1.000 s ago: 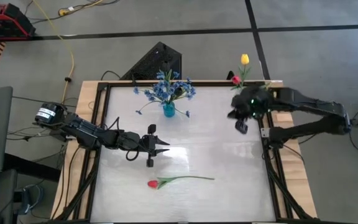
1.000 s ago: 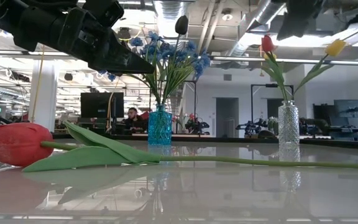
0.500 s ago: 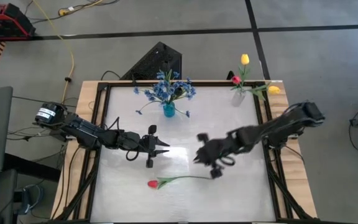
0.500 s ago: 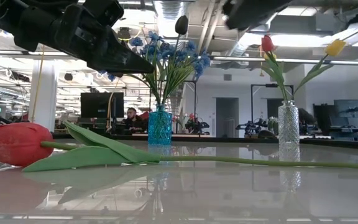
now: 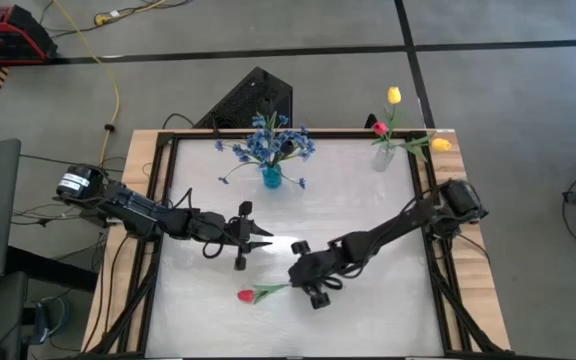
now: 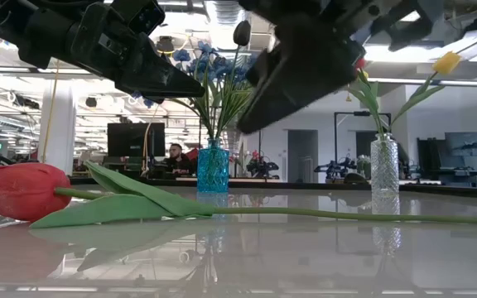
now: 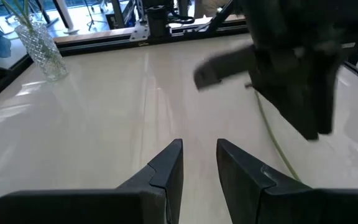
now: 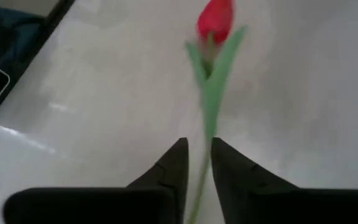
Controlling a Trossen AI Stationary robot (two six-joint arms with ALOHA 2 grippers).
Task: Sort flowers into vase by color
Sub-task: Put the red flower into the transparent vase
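Observation:
A red tulip (image 5: 246, 295) lies flat on the table near the near edge, head toward the left (image 6: 23, 192), with its stem (image 6: 346, 215) running right. My right gripper (image 5: 292, 277) hovers above the stem just right of the head (image 8: 197, 146). It is open by a narrow gap, and in the low view (image 6: 247, 124) it stands well clear of the table. My left gripper (image 5: 266, 240) waits left of centre, narrowly open (image 7: 199, 146) and holding nothing. Blue sprays stand in a blue vase (image 5: 271, 178). A clear vase (image 5: 383, 158) holds a red and two yellow tulips.
The blue vase (image 6: 213, 165) stands at the far middle, and a dark bud (image 6: 242, 33) shows above its sprays. The clear vase (image 6: 384, 165) is at the far right corner, with one yellow tulip (image 5: 440, 144) leaning out over the table's right edge. A black frame rims the table.
My right gripper has swept from the clear vase at the far right corner across the table toward the near left, and now hangs over the red tulip's stem. A yellow tulip shows leaning from the clear vase where the gripper was. The red tulip has not moved.

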